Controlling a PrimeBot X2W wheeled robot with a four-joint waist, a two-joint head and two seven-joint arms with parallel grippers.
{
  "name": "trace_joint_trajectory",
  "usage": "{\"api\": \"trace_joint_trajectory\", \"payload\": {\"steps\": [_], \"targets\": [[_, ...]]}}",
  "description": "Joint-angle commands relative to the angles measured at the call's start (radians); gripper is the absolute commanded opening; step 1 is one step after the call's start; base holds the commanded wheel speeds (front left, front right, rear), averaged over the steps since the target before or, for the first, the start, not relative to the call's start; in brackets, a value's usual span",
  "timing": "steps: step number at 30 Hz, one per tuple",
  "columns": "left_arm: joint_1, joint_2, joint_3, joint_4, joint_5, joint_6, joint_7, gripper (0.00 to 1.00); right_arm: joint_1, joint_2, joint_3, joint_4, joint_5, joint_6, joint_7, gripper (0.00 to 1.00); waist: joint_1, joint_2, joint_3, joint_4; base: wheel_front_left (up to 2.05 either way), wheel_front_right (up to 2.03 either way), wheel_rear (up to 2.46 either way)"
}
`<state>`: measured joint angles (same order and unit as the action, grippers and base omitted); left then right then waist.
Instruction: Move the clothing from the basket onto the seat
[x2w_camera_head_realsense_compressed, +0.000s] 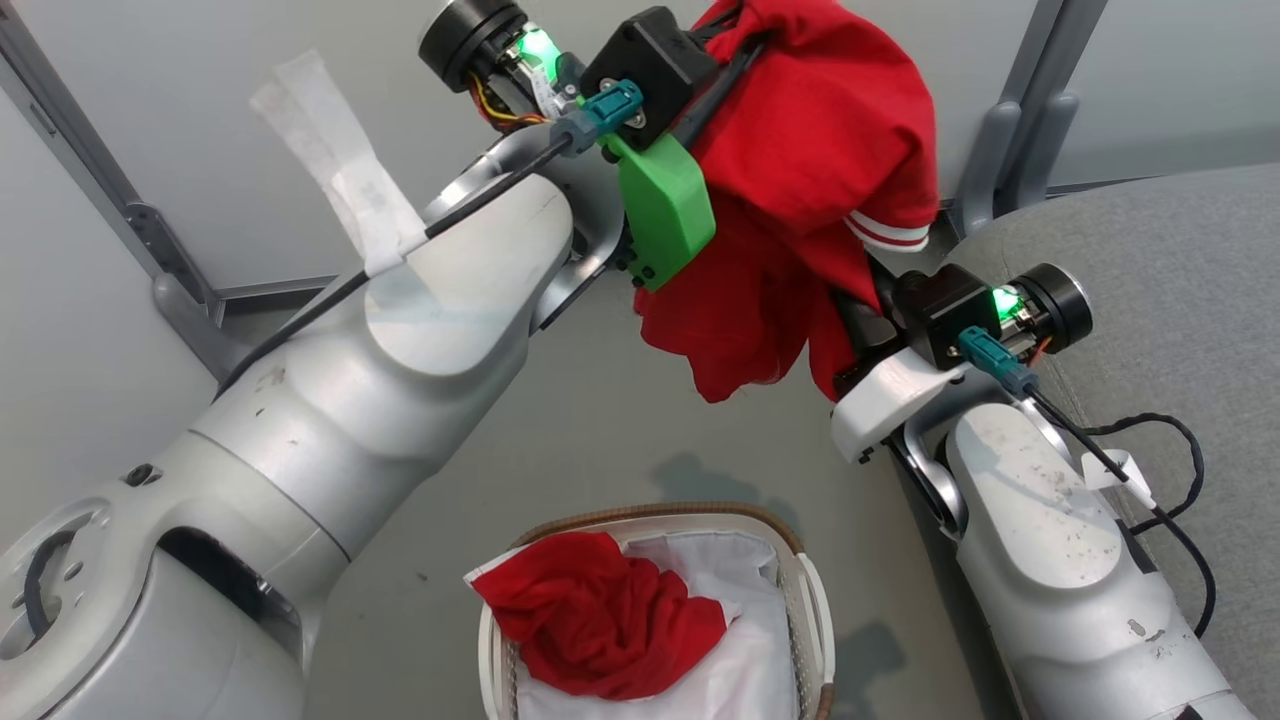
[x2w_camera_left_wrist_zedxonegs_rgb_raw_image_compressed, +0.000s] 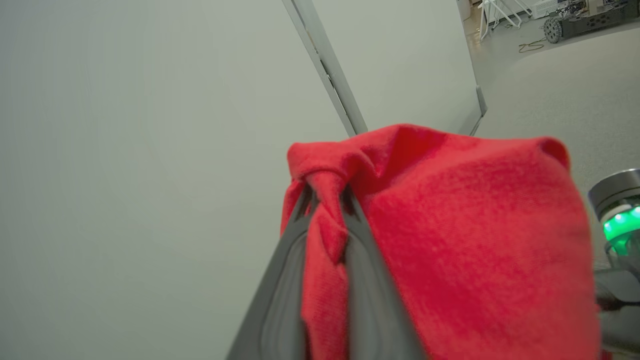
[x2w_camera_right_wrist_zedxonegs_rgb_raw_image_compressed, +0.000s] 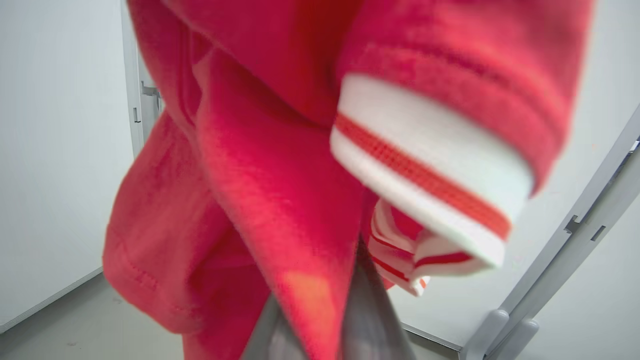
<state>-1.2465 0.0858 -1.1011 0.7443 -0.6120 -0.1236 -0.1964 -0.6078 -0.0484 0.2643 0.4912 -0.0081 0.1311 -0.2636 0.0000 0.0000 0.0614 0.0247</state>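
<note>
Both arms are raised with the soft bright red garment with white-and-red striped trim (x2w_camera_head_realsense_compressed: 810, 150) bunched between them. It hangs clear above the floor, just short of the large grey woven-fabric seat (x2w_camera_head_realsense_compressed: 1180, 280). The left gripper (x2w_camera_left_wrist_zedxonegs_rgb_raw_image_compressed: 325, 192) pinches a twisted fold tight, and the right gripper (x2w_camera_right_wrist_zedxonegs_rgb_raw_image_compressed: 319, 322) looks clamped on a lower fold. I'd swing it sideways past the seat's rounded edge, dangling hem kept high, before letting go. The plain red garment (x2w_camera_head_realsense_compressed: 600, 620) lies against the left side of the small oval cream-white plastic basket (x2w_camera_head_realsense_compressed: 812, 595).
</note>
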Motion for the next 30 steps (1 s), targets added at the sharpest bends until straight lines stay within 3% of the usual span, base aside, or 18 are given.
{"api": "trace_joint_trajectory", "payload": {"steps": [1, 12, 13, 14, 15, 16, 24, 30], "targets": [[0.017, 0.008, 0.0, 0.011, 0.003, 0.003, -0.011, 0.0, 0.003, -0.004, 0.004, -0.006, 0.008, -0.001, -0.002, 0.0, 0.0, 0.0, 0.001, -0.007, 0.0, 0.0, 0.0], [0.058, 0.006, 0.001, 0.066, -0.026, -0.001, -0.042, 0.02, 0.02, -0.004, 0.002, -0.003, 0.018, -0.001, -0.002, 0.0, 0.0, 0.0, -0.006, -0.014, 0.0, 0.0, 0.0], [0.063, 0.005, 0.002, 0.07, -0.028, -0.001, -0.046, 0.27, 0.02, -0.004, 0.001, -0.004, 0.019, -0.001, -0.002, 0.0, 0.0, 0.0, -0.007, -0.013, 0.0, 0.0, 0.0], [0.068, 0.006, 0.004, 0.073, -0.033, -0.002, -0.048, 0.43, 0.02, -0.004, 0.002, -0.005, 0.021, -0.001, -0.002, 0.0, 0.0, 0.0, -0.008, -0.014, 0.0, 0.0, 0.0], [0.075, 0.007, 0.007, 0.076, -0.035, -0.002, -0.053, 0.96, 0.019, -0.004, 0.002, -0.006, 0.021, -0.001, -0.002, 0.0, 0.0, 0.0, -0.009, -0.014, 0.0, 0.0, 0.0], [0.08, 0.011, 0.008, 0.079, -0.033, -0.002, -0.054, 1.0, 0.018, -0.004, 0.002, -0.008, 0.022, -0.001, -0.002, 0.0, 0.0, 0.0, -0.01, -0.014, 0.0, 0.0, 0.0], [0.174, 0.023, 0.043, 0.079, -0.049, 0.002, -0.071, 1.0, 0.019, -0.004, -0.019, -0.016, 0.019, -0.001, -0.002, 0.0, 0.0, 0.0, -0.019, -0.005, 0.0, 0.0, 0.0], [0.298, 0.049, 0.106, 0.005, -0.029, 0.003, -0.068, 1.0, 0.026, -0.004, -0.044, -0.022, 0.007, -0.001, -0.002, 0.0, 0.0, 0.0, -0.022, 0.0, 0.0, 0.0, 0.0]]}}
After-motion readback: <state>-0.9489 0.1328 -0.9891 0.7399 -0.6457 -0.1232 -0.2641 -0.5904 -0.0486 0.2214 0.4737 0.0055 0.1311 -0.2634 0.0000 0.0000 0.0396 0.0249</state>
